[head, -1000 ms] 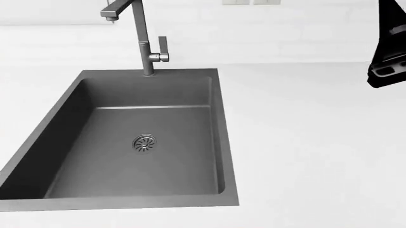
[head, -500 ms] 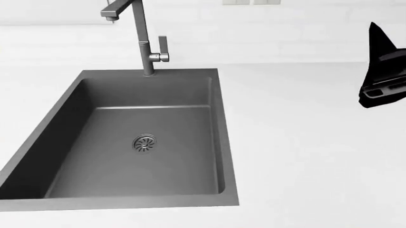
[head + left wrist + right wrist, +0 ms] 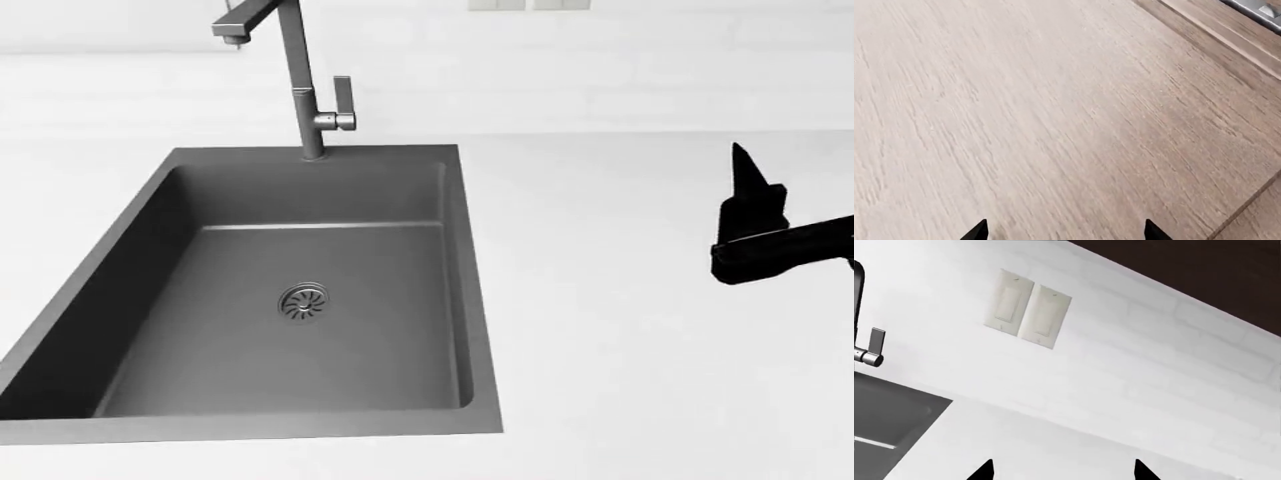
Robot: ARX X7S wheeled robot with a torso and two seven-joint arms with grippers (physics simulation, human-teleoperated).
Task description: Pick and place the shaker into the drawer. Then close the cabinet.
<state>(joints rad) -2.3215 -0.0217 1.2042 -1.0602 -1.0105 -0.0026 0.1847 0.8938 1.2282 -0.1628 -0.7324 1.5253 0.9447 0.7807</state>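
Spreading wide with nothing between them, the right gripper (image 3: 1062, 471) fingertips face the tiled wall; in the head view it hangs over the countertop (image 3: 627, 330) at three o'clock of the sink (image 3: 287, 290), probably searching. The left gripper (image 3: 1064, 232), also parted and empty, faces a wooden panel (image 3: 1054, 115). No shaker shows anywhere.

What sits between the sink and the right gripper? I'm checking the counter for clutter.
Nothing: in the head view the stretch of white counter between the sink and the right gripper is bare.
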